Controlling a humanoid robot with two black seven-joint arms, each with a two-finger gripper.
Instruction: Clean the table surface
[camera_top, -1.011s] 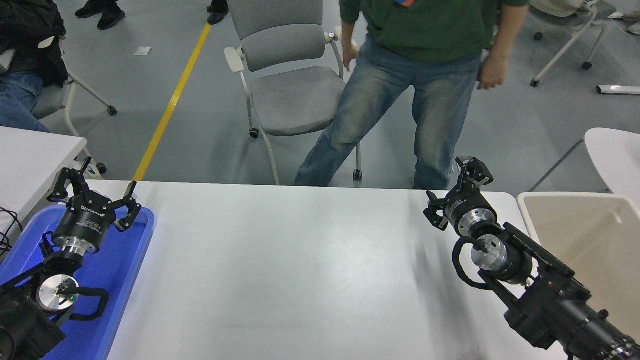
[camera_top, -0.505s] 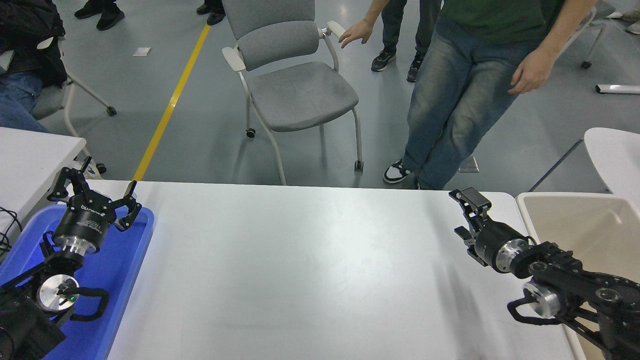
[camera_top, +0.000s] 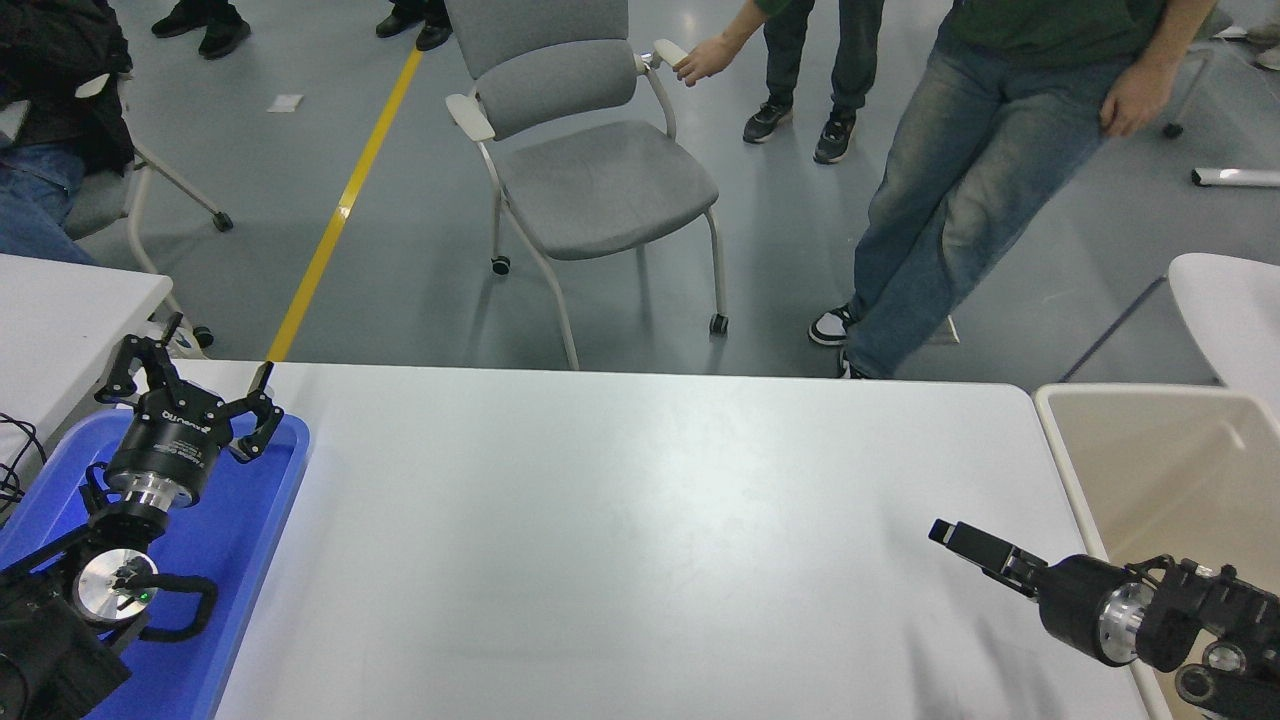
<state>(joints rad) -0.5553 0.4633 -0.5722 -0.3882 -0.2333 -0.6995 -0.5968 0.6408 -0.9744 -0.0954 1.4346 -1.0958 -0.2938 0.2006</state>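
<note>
The right tool (camera_top: 965, 545) reaches in low from the lower right corner, pointing left across the near right part of the worktop (camera_top: 620, 520). It is seen side-on, so only one narrow black finger line shows, and I cannot tell whether it is open or closed. Nothing is visible between its fingers. Its silver wrist joint sits just at the worktop's right edge, beside the beige bin (camera_top: 1170, 470) that stands against that edge.

The left tool (camera_top: 190, 385) is parked at the lower left, above the far end of the blue tray (camera_top: 235, 540). Its fingers are spread apart and hold nothing. The arm behind it runs back to the bottom left corner over the tray.

The worktop, which is the surface to be cleaned, fills the middle of the view from the blue tray on the left to the beige bin on the right. It is white and matte, with soft shadows and a faint sheen across the centre.

Beyond the far edge stands a grey chair (camera_top: 590, 170) on castors, turned at an angle. A person in jeans (camera_top: 960, 190) stands to the right of it, leaning, feet close together, with one hand (camera_top: 697, 60) at the chair's armrest. A yellow floor line (camera_top: 345, 200) runs diagonally toward the worktop's far left corner. Part of another white table (camera_top: 60, 320) shows at the left edge.
</note>
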